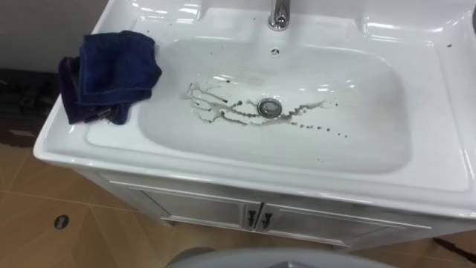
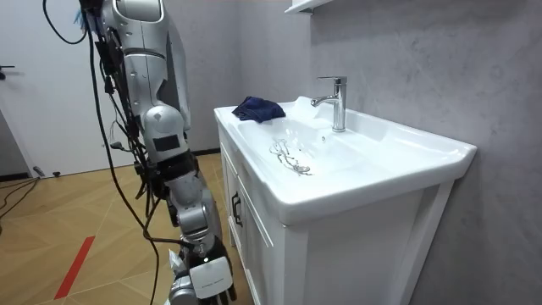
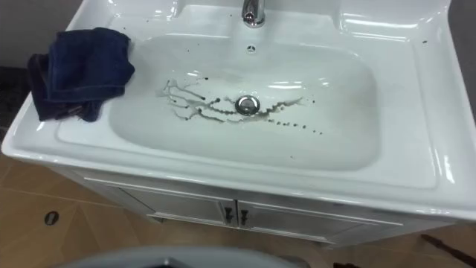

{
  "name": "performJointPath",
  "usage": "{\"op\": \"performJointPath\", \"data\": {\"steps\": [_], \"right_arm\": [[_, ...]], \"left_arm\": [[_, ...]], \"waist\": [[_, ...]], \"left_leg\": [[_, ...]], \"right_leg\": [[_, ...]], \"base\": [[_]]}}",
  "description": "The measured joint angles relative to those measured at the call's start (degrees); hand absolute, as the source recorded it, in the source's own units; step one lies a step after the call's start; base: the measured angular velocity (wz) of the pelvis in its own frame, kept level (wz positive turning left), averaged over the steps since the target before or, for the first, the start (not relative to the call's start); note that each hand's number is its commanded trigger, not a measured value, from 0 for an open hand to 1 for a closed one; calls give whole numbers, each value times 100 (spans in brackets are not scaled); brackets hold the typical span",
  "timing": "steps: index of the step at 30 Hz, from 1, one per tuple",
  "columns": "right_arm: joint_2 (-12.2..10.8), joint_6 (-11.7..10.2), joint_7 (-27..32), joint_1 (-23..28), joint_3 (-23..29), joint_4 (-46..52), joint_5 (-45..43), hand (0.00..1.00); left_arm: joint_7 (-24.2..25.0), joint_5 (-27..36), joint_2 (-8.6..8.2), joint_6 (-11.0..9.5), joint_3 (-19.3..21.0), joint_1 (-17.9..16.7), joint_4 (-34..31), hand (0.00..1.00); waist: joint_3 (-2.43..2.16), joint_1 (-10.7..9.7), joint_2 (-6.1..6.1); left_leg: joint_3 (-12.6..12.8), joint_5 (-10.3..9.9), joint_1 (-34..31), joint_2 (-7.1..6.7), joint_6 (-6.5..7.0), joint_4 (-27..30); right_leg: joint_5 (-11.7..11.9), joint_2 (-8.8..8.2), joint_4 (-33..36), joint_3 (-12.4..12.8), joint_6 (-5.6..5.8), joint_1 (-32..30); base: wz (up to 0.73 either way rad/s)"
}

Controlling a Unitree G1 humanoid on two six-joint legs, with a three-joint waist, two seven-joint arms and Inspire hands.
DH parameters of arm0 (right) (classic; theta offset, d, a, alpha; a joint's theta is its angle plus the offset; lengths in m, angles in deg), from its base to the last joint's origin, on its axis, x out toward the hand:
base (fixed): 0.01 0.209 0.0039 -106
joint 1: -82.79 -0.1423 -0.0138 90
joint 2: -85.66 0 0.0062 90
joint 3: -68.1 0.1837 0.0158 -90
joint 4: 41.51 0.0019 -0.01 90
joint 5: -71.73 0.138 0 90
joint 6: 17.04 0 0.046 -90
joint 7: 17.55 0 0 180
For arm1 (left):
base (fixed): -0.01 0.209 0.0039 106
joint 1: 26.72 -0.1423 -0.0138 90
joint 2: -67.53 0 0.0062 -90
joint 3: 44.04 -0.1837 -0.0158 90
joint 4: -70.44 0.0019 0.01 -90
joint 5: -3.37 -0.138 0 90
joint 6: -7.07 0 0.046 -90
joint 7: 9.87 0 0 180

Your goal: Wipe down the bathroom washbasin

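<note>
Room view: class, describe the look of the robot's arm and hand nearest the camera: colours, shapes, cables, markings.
The right arm is rounded silver-grey shells joined by black sections, with dark cables hanging alongside. The right hand is dark, with a small white tag at its back.

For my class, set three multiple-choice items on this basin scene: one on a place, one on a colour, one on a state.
1. Where does the cloth lie?
A. on the basin's left rim
B. in the middle of the bowl
C. on the floor

2. What colour is the cloth?
A. white
B. dark blue
C. red

3. How is the bowl?
A. clean
B. full of water
C. stained around the drain

Key:
1 A: it sits bunched on the rim at the robot's left.
2 B: it shows dark blue against the white basin.
3 C: dark streaks and spots spread to both sides of the drain.
</note>
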Motion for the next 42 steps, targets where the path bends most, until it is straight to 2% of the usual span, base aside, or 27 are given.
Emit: {"op": "performJointPath", "data": {"steps": [9, 17, 27, 30, 32, 35, 37, 40, 42], "right_arm": [[1, 74, -202, -97, -5, -3, -474, 0], [28, 77, -326, -94, -4, -28, -467, 0], [52, 146, -384, -100, 7, -27, -450, 0], [78, 146, -357, -102, 7, -8, -532, 0], [98, 129, -313, -107, 16, 3, -522, 0], [115, 122, -281, -85, 63, -18, -526, 0], [127, 25, -225, -21, 114, -13, -521, 0], [178, -1, -129, 34, 125, -6, -515, 0], [200, -15, -60, 26, 265, -8, -567, 0]], "left_arm": [[101, 10, -2, 47, 83, -34, -5, 0], [64, 641, 3, 27, 126, 15, 4, 0], [-194, 1164, 15, -52, 444, -80, -8, 0], [-451, 1263, 13, -64, 867, -101, -44, 0], [-690, 1356, 10, -97, 1064, -113, -181, 0], [-1140, 1376, 15, -243, 1460, -122, -381, 0], [-1512, 1622, 17, -388, 1695, -150, -652, 0], [-1966, 2051, 64, -505, 1978, -240, -1193, 0], [-2304, 2181, 70, -555, 2224, -280, -1637, 0]], "waist": [[-1, 72, -29], [0, 141, -25], [16, 171, -14], [11, 327, 9], [-5, 340, 48], [-18, 440, 96], [-20, 500, 121], [-22, 665, 178], [-16, 685, 203]], "left_leg": [[-119, 32, -90, 5, -49, 28], [-169, 34, -102, 4, -53, 41], [-462, 26, -101, -96, -50, 180], [-474, 23, -123, -86, -51, 201], [-543, 20, -190, -99, -48, 245], [-634, 22, -226, -126, -46, 293], [-735, 45, -219, -164, -44, 282], [-738, 81, -188, -177, -46, 233], [-745, 133, -181, -192, -49, 170]], "right_leg": [[0, 30, -29, -168, 0, -18], [0, 40, -26, -211, -1, 34], [0, 56, -26, -378, -1, 179], [-1, 57, -22, -386, -2, 160], [-4, 56, -24, -427, -4, 146], [-4, 55, -23, -538, -4, 165], [-4, 48, -20, -569, -3, 180], [-4, 42, -15, -549, -3, 184], [-4, 26, -24, -556, -3, 161]], "base": [[6], [3], [15], [2], [16], [18], [19], [4], [2]]}}
